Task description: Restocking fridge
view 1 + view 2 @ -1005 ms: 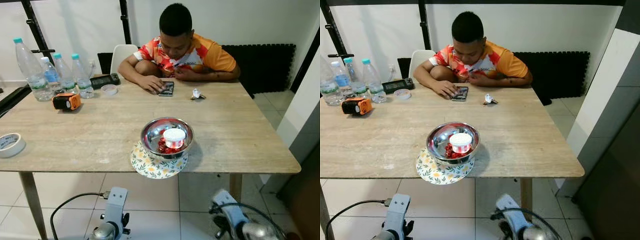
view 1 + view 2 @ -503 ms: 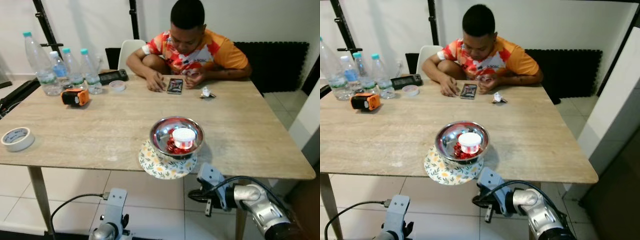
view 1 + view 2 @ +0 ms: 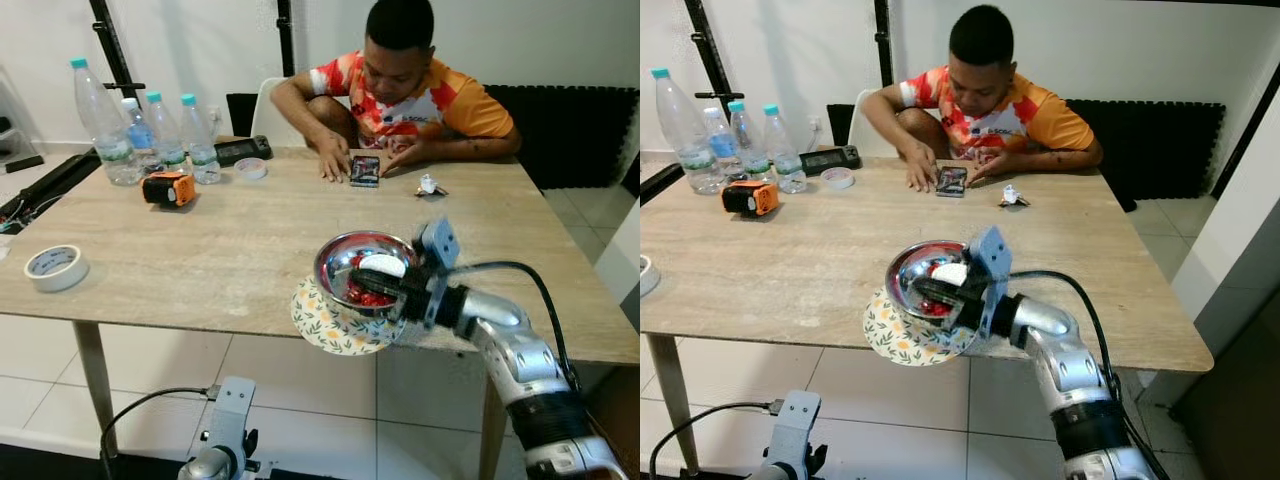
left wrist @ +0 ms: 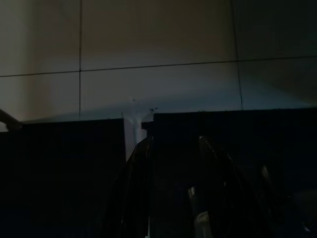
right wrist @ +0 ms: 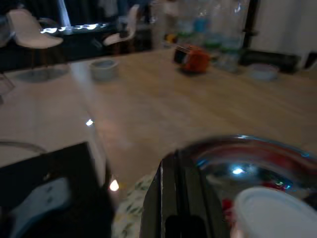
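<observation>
Bowl: a shiny steel bowl [image 3: 362, 270] sits on a flowered plate [image 3: 330, 322] at the near edge of the wooden table [image 3: 230, 240], with the plate hanging partly over that edge.
Contents: red pieces of food [image 3: 368, 297] lie in the bottom, and a small white tub [image 3: 383, 266] with a white lid rests on them.
Right gripper: the right gripper [image 3: 362, 281] reaches in from the robot's right, its black fingers [image 3: 940, 293] lying across the bowl's near rim, over the red food and just beside the tub.
Right gripper state: in the right wrist view the fingers [image 5: 173, 198] lie pressed close together with nothing between them.
Right arm: the silver right arm [image 3: 510, 350] bends up from below the table edge, a black cable [image 3: 530, 285] looping over it.
Left gripper: hangs idle low down in front of the table; the left wrist view is dark, and whether its fingers are open or closed I cannot tell.
Person: sits at the far side of the table in an orange patterned shirt [image 3: 420, 95], both hands by a phone [image 3: 365, 170] lying flat.
Far left of table: four water bottles [image 3: 150, 135] stand together, with an orange and black tool [image 3: 166, 188] in front of them and a small round dish [image 3: 250, 168] nearby.
Near left of table: a roll of white tape [image 3: 55, 268] lies flat, well apart from the bowl.
</observation>
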`<state>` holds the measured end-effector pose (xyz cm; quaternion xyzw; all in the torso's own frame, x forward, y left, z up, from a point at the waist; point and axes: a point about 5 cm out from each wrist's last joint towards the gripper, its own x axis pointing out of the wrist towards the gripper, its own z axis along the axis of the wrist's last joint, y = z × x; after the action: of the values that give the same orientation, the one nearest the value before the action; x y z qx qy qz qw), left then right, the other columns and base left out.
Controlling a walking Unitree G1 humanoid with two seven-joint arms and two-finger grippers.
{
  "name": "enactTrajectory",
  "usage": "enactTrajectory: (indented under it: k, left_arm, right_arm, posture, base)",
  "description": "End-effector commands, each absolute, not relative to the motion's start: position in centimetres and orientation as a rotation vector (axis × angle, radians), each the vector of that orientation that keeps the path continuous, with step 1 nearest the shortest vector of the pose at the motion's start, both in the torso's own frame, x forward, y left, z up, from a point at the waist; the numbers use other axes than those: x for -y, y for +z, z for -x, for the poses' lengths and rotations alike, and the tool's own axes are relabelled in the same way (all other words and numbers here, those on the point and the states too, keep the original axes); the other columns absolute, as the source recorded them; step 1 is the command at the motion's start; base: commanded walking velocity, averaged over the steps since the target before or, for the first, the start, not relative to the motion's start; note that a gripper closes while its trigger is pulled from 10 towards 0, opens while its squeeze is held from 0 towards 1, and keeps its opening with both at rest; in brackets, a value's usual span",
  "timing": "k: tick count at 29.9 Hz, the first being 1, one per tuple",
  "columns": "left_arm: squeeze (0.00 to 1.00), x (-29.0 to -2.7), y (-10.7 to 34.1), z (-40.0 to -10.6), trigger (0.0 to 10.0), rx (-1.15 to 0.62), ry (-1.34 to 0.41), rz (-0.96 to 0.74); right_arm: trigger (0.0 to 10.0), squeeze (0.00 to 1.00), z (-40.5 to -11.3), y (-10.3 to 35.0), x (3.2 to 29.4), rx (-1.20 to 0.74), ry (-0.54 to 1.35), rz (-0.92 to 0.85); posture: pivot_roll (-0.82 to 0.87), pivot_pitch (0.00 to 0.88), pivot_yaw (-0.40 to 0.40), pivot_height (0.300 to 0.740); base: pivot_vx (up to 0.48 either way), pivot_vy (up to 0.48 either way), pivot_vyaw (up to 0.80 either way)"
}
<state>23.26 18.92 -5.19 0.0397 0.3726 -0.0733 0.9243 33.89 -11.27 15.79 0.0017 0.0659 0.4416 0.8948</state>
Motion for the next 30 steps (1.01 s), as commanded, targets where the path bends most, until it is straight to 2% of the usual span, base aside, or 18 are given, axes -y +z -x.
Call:
enactTrajectory:
  k: [1,7,10,11,14,15,16,17,24,25,30]
  left_arm:
    - [0.00,-19.2,-5.4,-22.8,10.0,-0.774,-0.153,-0.090]
    - [0.00,-19.5,-5.5,-22.6,10.0,-0.774,-0.141,-0.083]
    - [0.00,-19.5,-5.5,-22.6,10.0,-0.772,-0.141,-0.084]
    - [0.00,-19.5,-5.5,-22.6,10.0,-0.770,-0.142,-0.086]
    - [0.00,-19.6,-5.4,-22.6,10.0,-0.766,-0.145,-0.093]
    - [0.00,-19.6,-5.4,-22.6,10.0,-0.766,-0.146,-0.093]
    - [0.00,-19.6,-5.4,-22.6,10.0,-0.766,-0.146,-0.093]
    - [0.00,-19.6,-5.4,-22.6,10.0,-0.766,-0.146,-0.095]
    - [0.00,-19.6,-5.4,-22.6,10.0,-0.768,-0.148,-0.103]
    - [0.00,-19.6,-5.5,-22.5,10.0,-0.770,-0.151,-0.105]
    - [0.00,-19.4,-5.6,-22.4,10.0,-0.773,-0.158,-0.106]
  right_arm:
    - [10.0,0.00,-34.5,15.8,11.9,-0.144,0.834,-0.007]
    - [10.0,0.00,-36.5,15.2,13.4,-0.190,0.577,-0.031]
    - [10.0,0.00,-36.7,15.1,13.5,-0.192,0.555,-0.020]
    - [0.0,0.00,-36.9,15.0,13.6,-0.194,0.535,-0.011]
    - [0.0,0.00,-37.1,15.1,12.9,-0.210,0.561,-0.001]
    - [2.4,0.00,-37.1,15.1,12.6,-0.217,0.582,0.015]
    - [2.4,0.00,-37.1,15.1,12.6,-0.217,0.582,0.015]
    - [10.0,0.00,-37.0,15.1,12.5,-0.222,0.604,0.037]
    - [10.0,0.00,-36.7,15.4,11.6,-0.222,0.708,0.098]
    - [10.0,1.00,-36.7,15.6,11.4,-0.213,0.731,0.088]
    - [10.0,1.00,-36.3,15.1,11.0,-0.220,0.783,0.212]
  posture:
    - [-0.04,0.003,-0.005,0.740]
    - [-0.02,0.001,-0.021,0.740]
    - [-0.02,0.001,-0.021,0.740]
    - [-0.02,0.000,-0.021,0.740]
    - [-0.02,0.000,-0.019,0.740]
    - [-0.02,0.000,-0.019,0.740]
    - [-0.02,0.000,-0.019,0.740]
    - [-0.02,0.000,-0.019,0.740]
    - [-0.02,0.001,-0.019,0.740]
    - [-0.02,0.002,-0.018,0.740]
    - [-0.03,0.004,-0.016,0.740]
  base:
    - [0.000,0.000,0.00]
    - [0.000,0.000,0.00]
    - [0.000,0.000,0.00]
    - [0.000,0.000,0.00]
    - [0.000,0.000,0.00]
    - [0.000,0.000,0.00]
    - [0.000,0.000,0.00]
    - [0.000,0.000,0.00]
    - [0.000,0.000,0.00]
    - [0.000,0.000,0.00]
    - [0.000,0.000,0.00]
